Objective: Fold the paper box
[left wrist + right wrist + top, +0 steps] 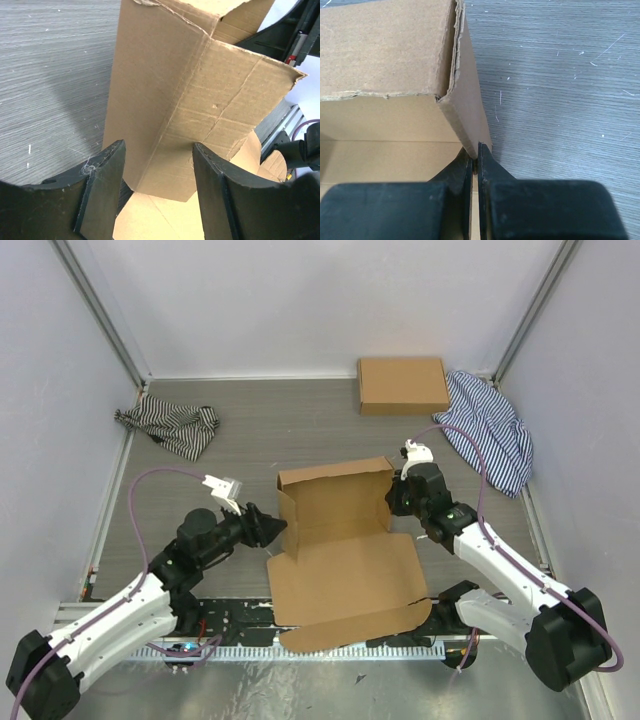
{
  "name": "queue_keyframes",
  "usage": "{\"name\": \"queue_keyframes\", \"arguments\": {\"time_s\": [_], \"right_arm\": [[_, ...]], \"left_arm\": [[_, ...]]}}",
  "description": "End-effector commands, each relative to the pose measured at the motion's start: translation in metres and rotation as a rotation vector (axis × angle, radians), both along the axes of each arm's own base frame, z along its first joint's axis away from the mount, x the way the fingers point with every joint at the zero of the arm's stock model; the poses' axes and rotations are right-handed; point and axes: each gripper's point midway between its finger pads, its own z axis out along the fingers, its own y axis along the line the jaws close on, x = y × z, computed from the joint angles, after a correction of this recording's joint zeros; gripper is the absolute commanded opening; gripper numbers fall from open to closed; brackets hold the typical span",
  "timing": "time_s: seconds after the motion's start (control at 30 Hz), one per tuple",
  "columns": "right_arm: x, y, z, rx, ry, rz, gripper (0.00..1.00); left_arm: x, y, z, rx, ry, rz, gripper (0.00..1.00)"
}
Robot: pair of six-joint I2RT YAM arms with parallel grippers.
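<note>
1. At left, my left gripper (pixel 268 525) stands apart, astride the left wall of the paper box (pixel 340 560), which sits mid-table. Closing off the crease could crumple the wall.
2. My right gripper (pixel 392 502) is pinched on the right wall's corner. A tug may tear it or drag the box.
3. Grey wood-grain table (pixel 280 430), white walls (pixel 300 300). At the back: striped cloth (pixel 170 427), another cardboard box (pixel 402 385), second striped cloth (pixel 490 430).

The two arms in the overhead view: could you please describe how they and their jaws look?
The left arm and right arm match: white link shells, rounded black joint housings, and a small white mount at each wrist. A thin purple cable loops along each. The jaws are matt black, thick wedge-shaped plates narrowing toward their tips.
</note>
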Motion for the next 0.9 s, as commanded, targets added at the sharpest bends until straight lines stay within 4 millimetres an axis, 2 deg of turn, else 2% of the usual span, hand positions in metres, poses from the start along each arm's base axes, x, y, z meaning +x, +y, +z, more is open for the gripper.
{"name": "queue_keyframes", "arguments": {"time_s": [0.0,0.17,0.53,0.77,0.87], "right_arm": [[0.001,0.005,0.006,0.031,-0.020,0.006,0.02],[-0.002,0.007,0.008,0.049,-0.029,0.020,0.02],[-0.006,0.008,0.001,0.070,-0.012,0.010,0.02],[-0.011,0.009,0.007,0.122,-0.028,-0.001,0.01],[-0.013,0.009,0.012,0.135,-0.037,-0.004,0.01]], "left_arm": [[-0.006,-0.011,0.007,-0.052,-0.049,-0.071,0.63],[0.001,-0.012,-0.003,-0.026,-0.036,-0.050,0.64],[0.024,-0.019,0.010,0.031,-0.059,0.040,0.63],[0.042,-0.024,0.010,0.157,-0.072,0.135,0.60],[0.048,-0.023,0.002,0.221,-0.079,0.179,0.58]]}}
